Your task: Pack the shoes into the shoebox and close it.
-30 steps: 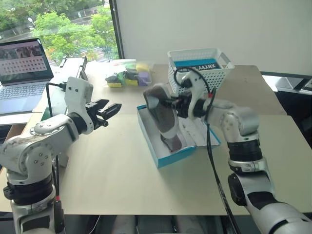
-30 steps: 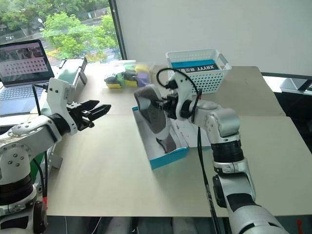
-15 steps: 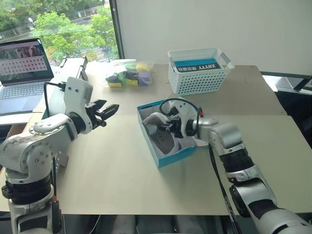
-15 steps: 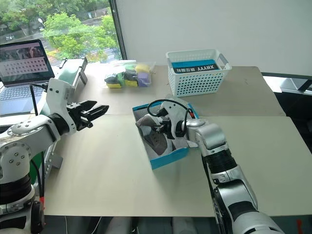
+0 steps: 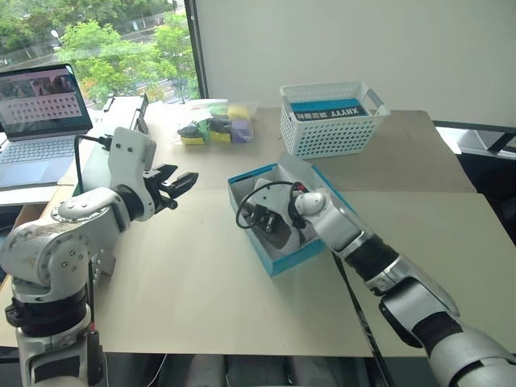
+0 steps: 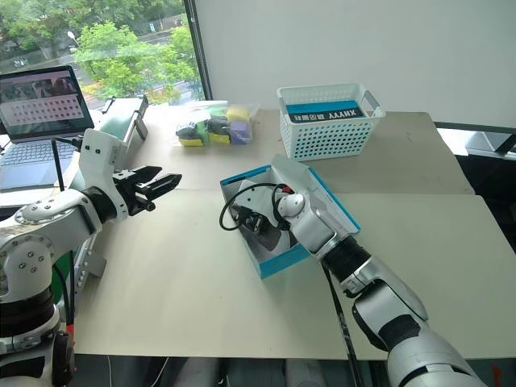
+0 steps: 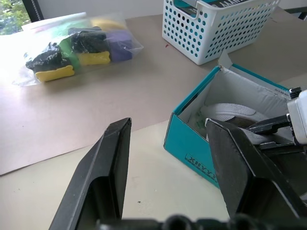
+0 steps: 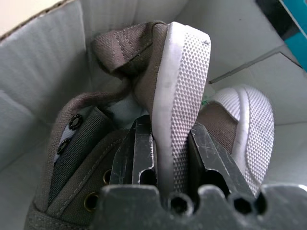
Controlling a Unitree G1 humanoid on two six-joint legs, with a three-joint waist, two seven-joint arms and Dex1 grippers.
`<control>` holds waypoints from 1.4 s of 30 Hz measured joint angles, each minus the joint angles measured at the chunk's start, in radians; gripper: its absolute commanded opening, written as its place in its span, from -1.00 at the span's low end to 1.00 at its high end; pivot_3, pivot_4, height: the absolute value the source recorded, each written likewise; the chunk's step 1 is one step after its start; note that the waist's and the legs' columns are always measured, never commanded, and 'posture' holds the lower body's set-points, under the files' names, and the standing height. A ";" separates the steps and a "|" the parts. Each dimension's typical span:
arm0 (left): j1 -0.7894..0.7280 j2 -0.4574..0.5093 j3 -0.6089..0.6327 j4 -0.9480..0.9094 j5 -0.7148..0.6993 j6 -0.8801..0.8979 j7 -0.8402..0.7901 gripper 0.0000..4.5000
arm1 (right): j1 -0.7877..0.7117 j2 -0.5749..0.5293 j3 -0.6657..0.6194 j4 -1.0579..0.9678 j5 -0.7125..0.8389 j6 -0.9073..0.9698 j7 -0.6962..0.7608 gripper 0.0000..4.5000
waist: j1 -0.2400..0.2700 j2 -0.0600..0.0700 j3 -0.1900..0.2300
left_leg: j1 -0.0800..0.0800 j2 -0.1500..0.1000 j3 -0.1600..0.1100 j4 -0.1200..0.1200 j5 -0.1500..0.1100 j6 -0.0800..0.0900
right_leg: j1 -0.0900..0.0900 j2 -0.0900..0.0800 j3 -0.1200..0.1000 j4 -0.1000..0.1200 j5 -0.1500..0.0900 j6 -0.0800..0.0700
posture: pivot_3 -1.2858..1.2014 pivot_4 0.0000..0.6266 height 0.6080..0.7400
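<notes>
1. The shoebox (image 5: 284,260) is seen bright blue outside and white inside, with black lettering on its side.
2. The shoe (image 8: 158,110) is coloured grey-taupe, and its pale sole is patterned with small diamond grips.
3. The basket (image 5: 329,118) near the desk's far edge is white, in a dotted lattice.
4. The bag (image 5: 211,125) is filled with yellow, black, green and purple pieces.
5. The desk (image 5: 201,298) is coloured pale beige.

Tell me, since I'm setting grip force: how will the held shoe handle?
The shoe seems light. Its canvas upper looks floppy, its rubber sole stiffer. Held by the sole edge in the right pincer, it may pivot; the textured tread should resist slipping.
</notes>
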State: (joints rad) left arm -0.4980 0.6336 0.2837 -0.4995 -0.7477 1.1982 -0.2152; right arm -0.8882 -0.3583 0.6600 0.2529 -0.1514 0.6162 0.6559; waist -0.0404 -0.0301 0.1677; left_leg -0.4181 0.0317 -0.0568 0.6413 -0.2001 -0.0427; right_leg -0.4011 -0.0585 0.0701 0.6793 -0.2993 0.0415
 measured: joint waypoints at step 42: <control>-0.096 0.144 -0.402 0.104 0.103 -0.240 -0.560 0.17 | 0.504 -0.297 -1.095 -0.821 0.866 0.983 0.286 -0.99 | 0.013 0.000 0.001 | -0.003 0.000 -0.001 0.000 -0.002 0.004 | 0.004 0.002 -0.002 -0.010 0.000 0.001 | 0.03 -0.52 1.00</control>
State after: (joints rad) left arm -0.5945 0.7773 -0.1187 -0.3959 -0.6447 0.9585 -0.7751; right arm -0.3839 -0.6557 -0.4354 -0.5679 0.7144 1.5995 0.9423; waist -0.0277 -0.0303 0.1690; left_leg -0.4215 0.0322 -0.0580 0.6409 -0.2025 -0.0386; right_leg -0.3966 -0.0570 0.0682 0.6693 -0.2998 0.0422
